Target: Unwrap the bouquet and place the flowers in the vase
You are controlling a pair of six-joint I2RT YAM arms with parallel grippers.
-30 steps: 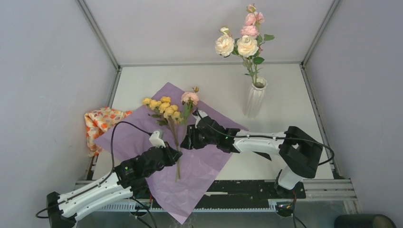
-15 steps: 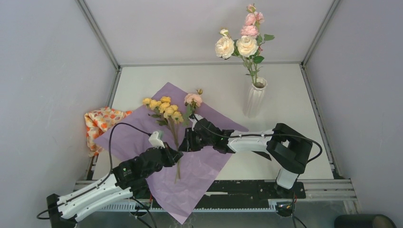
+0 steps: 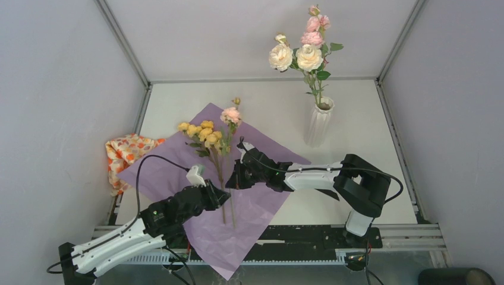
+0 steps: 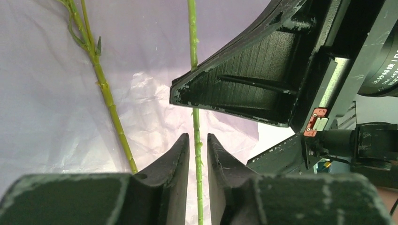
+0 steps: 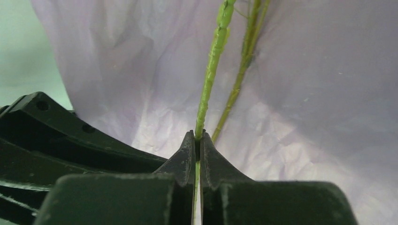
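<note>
Table (image 3: 356, 107) first: the lilac paper (image 3: 172, 166) is spread open over its near-left part, one corner reaching past the near edge between my two bases. Far right of the middle, the vase (image 3: 319, 124) stands upright just beyond the paper's right corner, and it's already carrying flowers (image 3: 295, 56), cream and pink heads high above the mouth. At the left edge an orange cloth (image 3: 125, 151) sits bunched against the paper. On the paper now, two loose stems run side by side, heads toward the far edge: the yellow stem (image 3: 205, 132) on the left, the pink stem (image 3: 230, 114) just right of it. My right gripper (image 3: 233, 180) comes in from the right and is clamped tight on the pink stem; the wrist view shows my fingers (image 5: 185, 154) pinched together with the green stalk (image 5: 211, 70) squeezed between them. My left gripper (image 3: 224, 198) sits just nearer on that same stem, jaws only a crack apart, the stalk (image 4: 192, 47) running through the gap with a sliver of light on either side, so nothing is gripped there. The yellow stem lies free to its left.
</note>
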